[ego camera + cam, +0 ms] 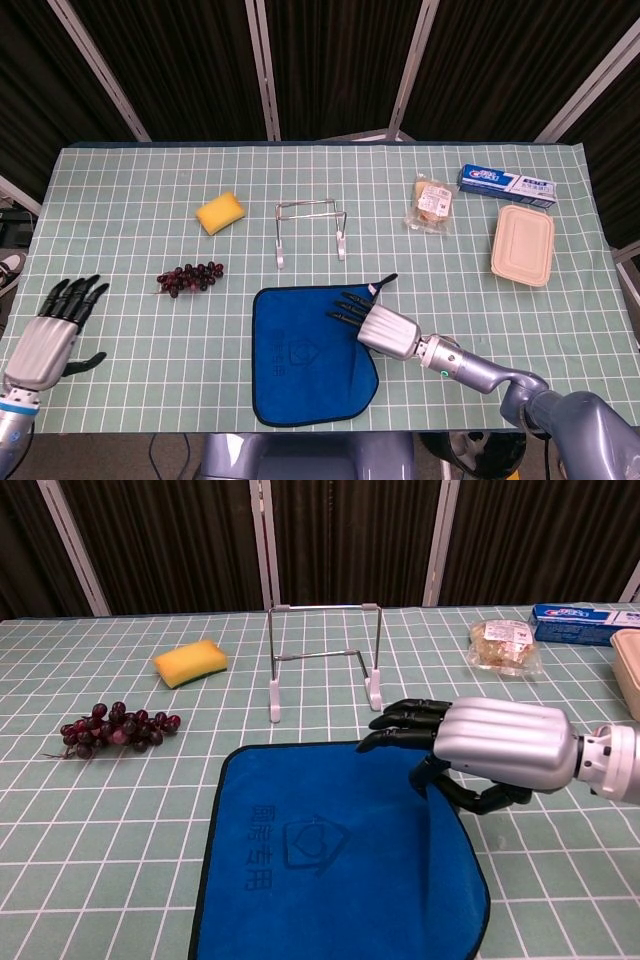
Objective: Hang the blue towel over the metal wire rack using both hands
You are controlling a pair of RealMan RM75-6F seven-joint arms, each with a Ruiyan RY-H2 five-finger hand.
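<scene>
Pinching the right edge of the blue towel near its far corner, right robot hand with thumb tucked under the cloth and fingers laid over it. Lying mostly flat on the table, just in front of the metal wire rack. Hovering spread and empty at the near left edge, left robot hand, well apart from the towel. Risking a one-sided lift: bunching, dragging, or knocking the light rack over.
</scene>
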